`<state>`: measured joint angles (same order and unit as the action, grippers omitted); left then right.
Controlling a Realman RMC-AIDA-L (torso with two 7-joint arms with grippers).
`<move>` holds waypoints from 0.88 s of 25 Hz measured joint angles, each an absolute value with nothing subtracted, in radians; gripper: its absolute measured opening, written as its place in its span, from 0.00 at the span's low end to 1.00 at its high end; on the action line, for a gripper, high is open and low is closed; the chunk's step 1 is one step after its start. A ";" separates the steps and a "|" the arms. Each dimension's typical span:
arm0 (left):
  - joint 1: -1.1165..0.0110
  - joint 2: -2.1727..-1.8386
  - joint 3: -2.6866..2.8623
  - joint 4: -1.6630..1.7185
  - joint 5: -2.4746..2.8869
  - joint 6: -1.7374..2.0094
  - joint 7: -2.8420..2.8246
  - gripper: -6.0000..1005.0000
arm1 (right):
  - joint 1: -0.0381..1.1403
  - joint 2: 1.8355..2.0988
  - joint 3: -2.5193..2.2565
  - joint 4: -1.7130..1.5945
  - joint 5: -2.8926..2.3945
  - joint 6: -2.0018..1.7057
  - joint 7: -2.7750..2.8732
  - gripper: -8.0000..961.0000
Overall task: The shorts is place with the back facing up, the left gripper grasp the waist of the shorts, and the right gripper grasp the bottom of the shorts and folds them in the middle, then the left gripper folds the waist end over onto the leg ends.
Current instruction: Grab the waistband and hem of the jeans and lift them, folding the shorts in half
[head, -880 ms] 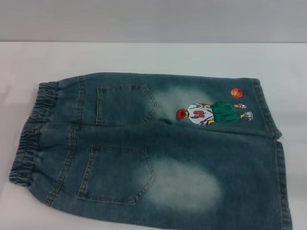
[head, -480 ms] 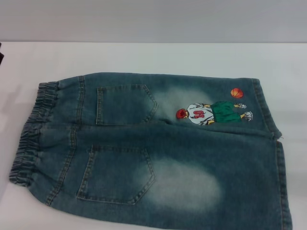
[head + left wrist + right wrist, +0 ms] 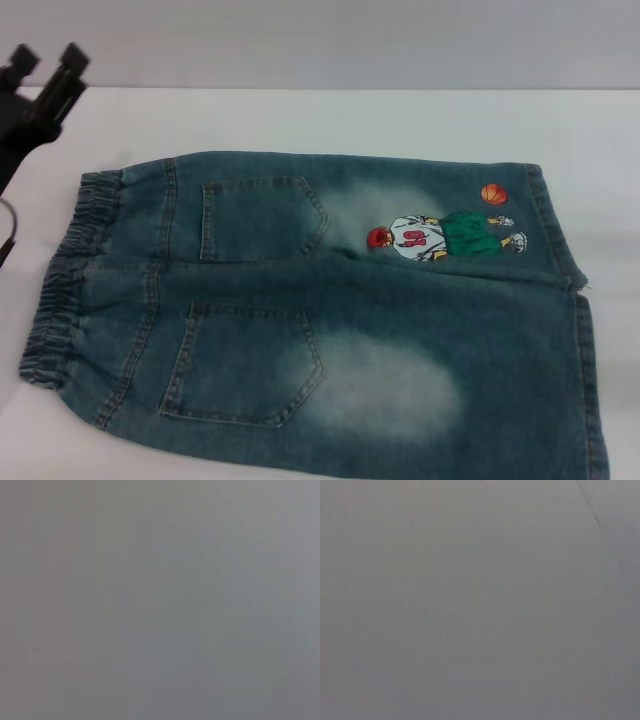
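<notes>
The shorts (image 3: 330, 310) lie flat on the white table, back up, with two patch pockets and a cartoon basketball player print (image 3: 445, 235). Their gathered waist (image 3: 65, 280) is on the left, the leg hems (image 3: 560, 225) on the right. My left gripper (image 3: 48, 62) shows at the upper left corner of the head view, its two black fingers apart, above the table and beyond the waist. It holds nothing. The right gripper is out of view. Both wrist views show only plain grey.
The white table (image 3: 320, 120) runs behind the shorts to a grey wall. A thin cable (image 3: 10, 235) hangs at the left edge, near the waist.
My left gripper has come into the head view at the upper left; earlier only a dark sliver showed at that edge. The shorts have not moved.
</notes>
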<state>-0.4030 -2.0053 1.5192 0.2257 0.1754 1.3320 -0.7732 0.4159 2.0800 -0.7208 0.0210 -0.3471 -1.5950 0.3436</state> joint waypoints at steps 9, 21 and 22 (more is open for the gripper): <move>-0.479 -1.923 1.563 0.352 0.428 1.254 -1.068 0.75 | 0.417 2.079 -0.717 0.024 -0.348 -1.552 0.344 0.62; -0.501 -1.892 1.419 0.495 0.835 1.233 -1.332 0.75 | 0.426 2.077 -0.714 0.017 -0.348 -1.518 0.344 0.62; -0.501 -1.889 1.406 0.511 0.877 1.235 -1.361 0.75 | 0.427 2.077 -0.714 0.017 -0.348 -1.518 0.344 0.62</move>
